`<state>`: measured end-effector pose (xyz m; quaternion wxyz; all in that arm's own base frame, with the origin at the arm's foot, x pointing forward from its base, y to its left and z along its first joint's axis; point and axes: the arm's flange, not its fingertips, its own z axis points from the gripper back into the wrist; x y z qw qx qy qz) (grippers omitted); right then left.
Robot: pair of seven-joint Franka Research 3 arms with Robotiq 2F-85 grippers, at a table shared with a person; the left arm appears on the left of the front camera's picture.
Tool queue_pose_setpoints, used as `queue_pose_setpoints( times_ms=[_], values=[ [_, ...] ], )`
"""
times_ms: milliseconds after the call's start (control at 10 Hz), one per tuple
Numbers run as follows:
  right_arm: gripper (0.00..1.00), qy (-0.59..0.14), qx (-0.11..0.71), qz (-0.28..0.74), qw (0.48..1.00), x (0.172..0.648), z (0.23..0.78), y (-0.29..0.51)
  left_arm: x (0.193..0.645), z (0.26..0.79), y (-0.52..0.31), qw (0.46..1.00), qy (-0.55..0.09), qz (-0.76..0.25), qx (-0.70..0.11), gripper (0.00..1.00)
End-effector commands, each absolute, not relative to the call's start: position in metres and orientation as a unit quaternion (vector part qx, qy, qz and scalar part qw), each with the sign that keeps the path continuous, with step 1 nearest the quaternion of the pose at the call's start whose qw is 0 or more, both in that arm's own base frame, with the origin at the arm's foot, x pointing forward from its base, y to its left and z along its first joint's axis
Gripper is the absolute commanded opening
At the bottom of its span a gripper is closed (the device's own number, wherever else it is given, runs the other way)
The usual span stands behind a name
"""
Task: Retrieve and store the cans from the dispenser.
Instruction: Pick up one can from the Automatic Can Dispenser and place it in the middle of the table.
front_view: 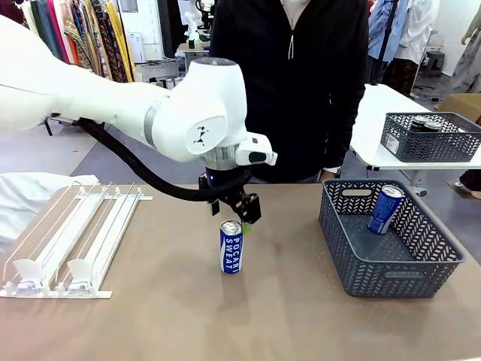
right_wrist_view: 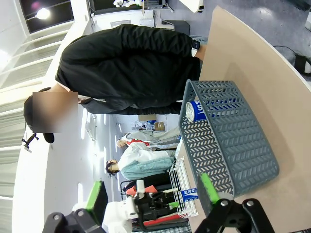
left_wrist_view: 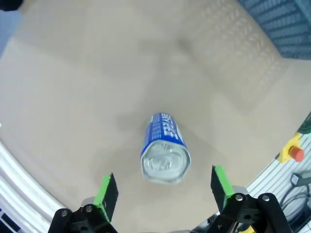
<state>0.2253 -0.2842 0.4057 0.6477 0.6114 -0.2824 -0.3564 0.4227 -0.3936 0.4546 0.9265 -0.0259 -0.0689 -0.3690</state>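
A blue-and-white can [front_view: 231, 246] stands upright on the brown table [front_view: 188, 316] at the centre of the front view, its silver top up. Just above it hangs the left gripper [front_view: 239, 216], its jaws spread wide and gripping nothing; in the left wrist view the can [left_wrist_view: 164, 154] sits in the middle of the frame between the two green pads [left_wrist_view: 103, 193], clear of both.

At the lower left of the front view lies the white dispenser [front_view: 71, 241], its lanes bare. At the right stands a grey basket [front_view: 391, 256] with a second blue can [front_view: 385, 208] leaning inside against its far wall. Beyond it, at the upper right, a smaller grey basket [front_view: 428, 139] holds dark cans [front_view: 422, 124].

A person in black [front_view: 301, 83] stands at the far edge of the table.

In the right wrist view the right gripper [right_wrist_view: 153, 194] shows at the bottom edge, jaws wide apart and bare, with the basket [right_wrist_view: 228, 141] and its can [right_wrist_view: 194, 109] ahead.
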Motion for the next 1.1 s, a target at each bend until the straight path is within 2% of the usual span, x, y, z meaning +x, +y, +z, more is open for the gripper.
queue_pose_setpoints(
  times_ms=[0, 100, 300, 400, 500, 600, 700, 800, 1000],
  values=[
    [1.00, -0.281, 0.613, -0.356, 0.647, 0.224, 0.410, -0.283, 0.386, 0.504, -0.338, 0.933, -0.117, -0.336, -0.058, 1.00],
    [1.00, -0.281, 0.613, -0.356, 0.647, 0.224, 0.410, -0.283, 0.377, 0.533, -0.299, 0.939, -0.121, -0.309, -0.087, 1.00],
    [1.00, -0.281, 0.613, -0.356, 0.647, 0.224, 0.410, -0.283, 0.367, 0.575, -0.192, 0.940, -0.125, -0.241, -0.206, 1.00],
    [1.00, -0.281, 0.613, -0.356, 0.647, 0.224, 0.410, -0.283, 0.362, 0.584, -0.121, 0.942, -0.135, -0.172, -0.253, 1.00],
    [1.00, -0.281, 0.613, -0.356, 0.647, 0.224, 0.410, -0.283, 0.352, 0.589, -0.057, 0.904, -0.157, -0.156, -0.365, 1.00],
    [1.00, -0.281, 0.613, -0.356, 0.647, 0.224, 0.410, -0.283, 0.334, 0.593, 0.004, 0.887, -0.197, -0.107, -0.405, 1.00],
    [1.00, -0.281, 0.613, -0.356, 0.647, 0.224, 0.410, -0.283, 0.314, 0.592, 0.058, 0.862, -0.210, -0.073, -0.455, 1.00],
    [1.00, -0.281, 0.613, -0.356, 0.647, 0.224, 0.410, -0.283, 0.304, 0.577, 0.109, 0.839, -0.212, -0.021, -0.501, 1.00],
    [1.00, -0.281, 0.613, -0.356, 0.647, 0.224, 0.410, -0.283, 0.289, 0.534, 0.161, 0.772, -0.199, -0.001, -0.604, 1.00]
  ],
)
